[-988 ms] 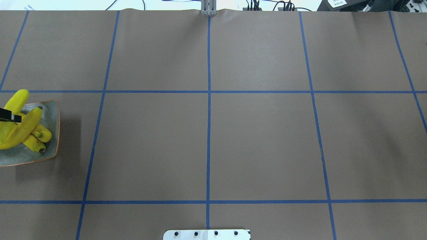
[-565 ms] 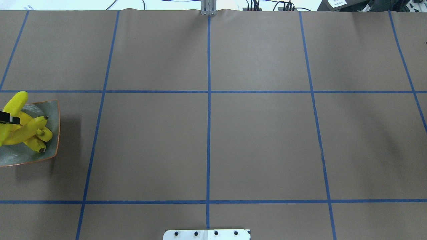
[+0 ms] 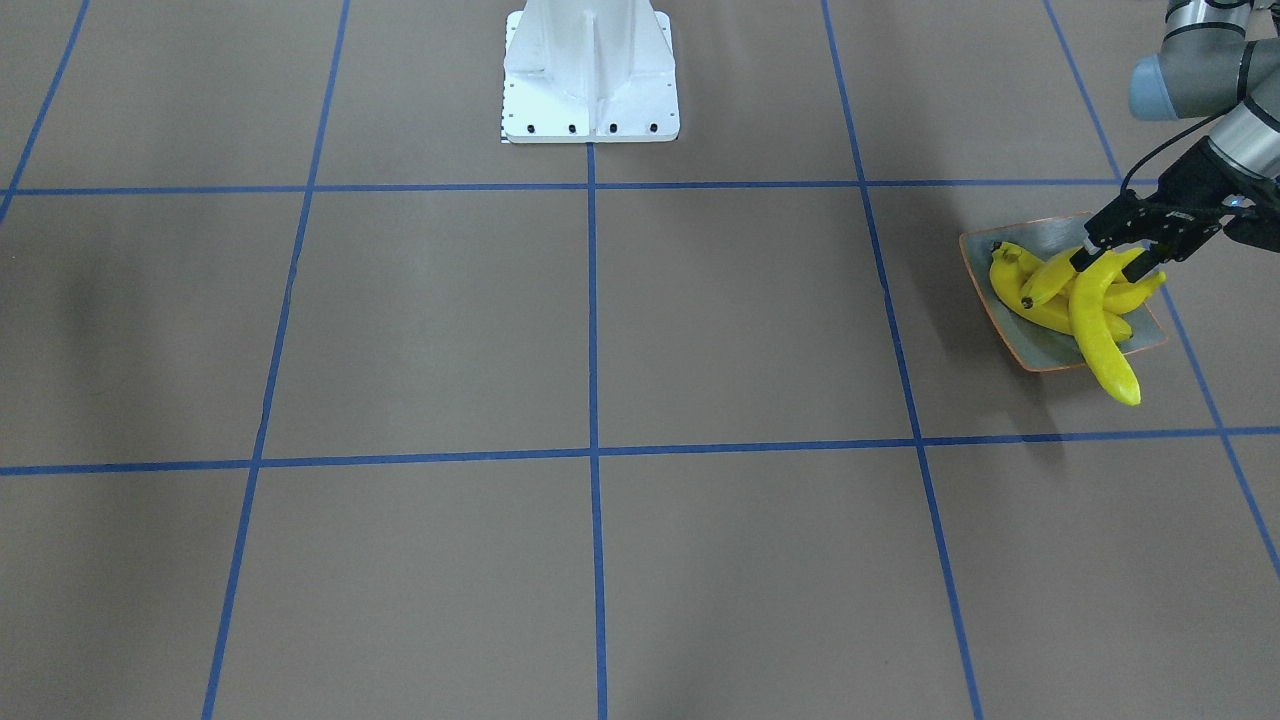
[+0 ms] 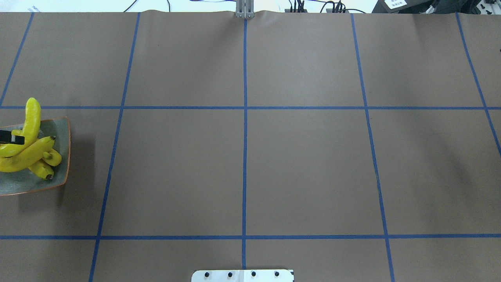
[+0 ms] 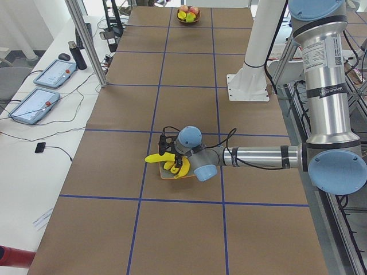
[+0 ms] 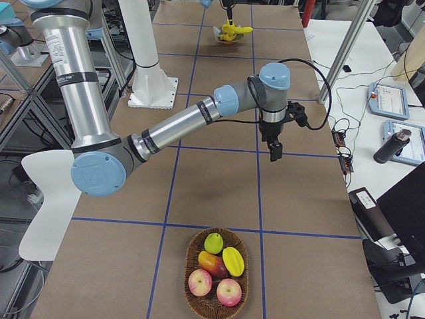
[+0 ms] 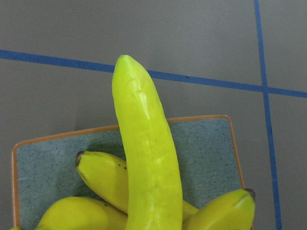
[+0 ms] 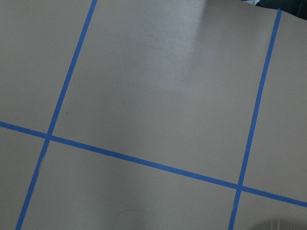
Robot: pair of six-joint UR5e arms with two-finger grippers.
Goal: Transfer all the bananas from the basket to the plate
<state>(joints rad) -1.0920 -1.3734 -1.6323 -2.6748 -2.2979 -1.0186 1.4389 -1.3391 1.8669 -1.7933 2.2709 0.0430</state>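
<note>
over the plate (image 4: 27, 182), the left tool (image 3: 1115, 263) seemingly releases one banana (image 3: 1095, 320).

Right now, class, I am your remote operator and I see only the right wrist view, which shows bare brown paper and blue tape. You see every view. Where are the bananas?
Observer: Three bananas lie piled on the plate, far over on the robot's left side.
Operator: And the fourth one?
Observer: The left pincer is opening around the banana above that pile, and its free end juts past the plate's rim.
</note>
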